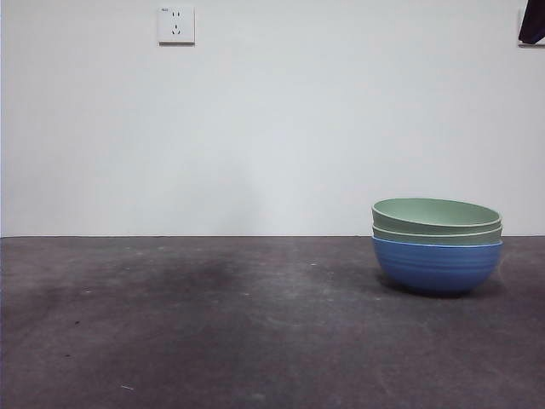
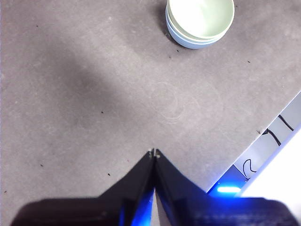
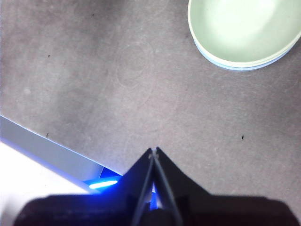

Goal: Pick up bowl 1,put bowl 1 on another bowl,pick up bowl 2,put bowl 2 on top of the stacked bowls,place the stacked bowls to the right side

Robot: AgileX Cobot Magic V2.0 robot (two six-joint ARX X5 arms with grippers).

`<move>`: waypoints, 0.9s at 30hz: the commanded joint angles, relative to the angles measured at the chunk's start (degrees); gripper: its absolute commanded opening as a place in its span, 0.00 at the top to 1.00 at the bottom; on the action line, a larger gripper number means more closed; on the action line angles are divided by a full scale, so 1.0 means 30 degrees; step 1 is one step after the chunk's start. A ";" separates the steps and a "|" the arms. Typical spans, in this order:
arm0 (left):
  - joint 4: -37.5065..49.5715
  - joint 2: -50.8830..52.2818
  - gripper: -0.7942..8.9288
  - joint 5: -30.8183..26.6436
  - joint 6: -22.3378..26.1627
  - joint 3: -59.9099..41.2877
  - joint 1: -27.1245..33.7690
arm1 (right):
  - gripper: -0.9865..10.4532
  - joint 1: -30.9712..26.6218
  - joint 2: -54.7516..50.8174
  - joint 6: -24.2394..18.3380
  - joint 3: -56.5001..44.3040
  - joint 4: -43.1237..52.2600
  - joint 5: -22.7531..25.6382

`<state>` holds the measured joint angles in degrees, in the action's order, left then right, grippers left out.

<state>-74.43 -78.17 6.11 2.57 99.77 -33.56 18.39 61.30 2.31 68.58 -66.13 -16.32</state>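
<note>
The stacked bowls stand on the right of the dark table: the blue bowl (image 1: 436,266) at the bottom with two pale green bowls (image 1: 436,216) nested in it. From above, the stack (image 2: 200,21) shows in the left wrist view and the stack (image 3: 242,30) also in the right wrist view, green inside, a thin blue rim below. My left gripper (image 2: 154,152) is shut and holds nothing, well away from the stack. My right gripper (image 3: 153,150) is likewise shut and empty, apart from the bowls. A black arm tip (image 1: 532,24) shows at the top right corner.
The table's edge (image 2: 277,117) runs close to the left gripper, with cables beyond it. Another table edge (image 3: 51,150) lies by the right gripper. A white wall socket (image 1: 176,25) sits on the back wall.
</note>
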 commanded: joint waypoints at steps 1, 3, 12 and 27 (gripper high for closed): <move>0.0474 0.0109 0.92 -0.1122 0.0342 0.0015 0.0131 | 0.91 0.0015 0.0015 -0.0102 -0.0022 0.0095 0.0051; 0.0641 0.0386 0.92 -0.2747 0.0867 0.0015 0.0291 | 0.91 0.0015 0.0015 -0.0095 -0.0022 0.0095 0.0051; 0.1304 0.3322 0.92 -0.3949 0.0896 0.0007 0.2747 | 0.91 0.0015 0.0015 -0.0102 -0.0022 0.0095 0.0051; 1.6247 1.1788 0.92 -0.3891 0.2929 -0.8699 0.9318 | 0.91 0.0015 0.0015 -0.0102 -0.0022 0.0087 0.0051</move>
<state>-29.52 -43.48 -5.63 9.58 78.19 -6.09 18.37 61.30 2.31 68.58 -66.13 -16.32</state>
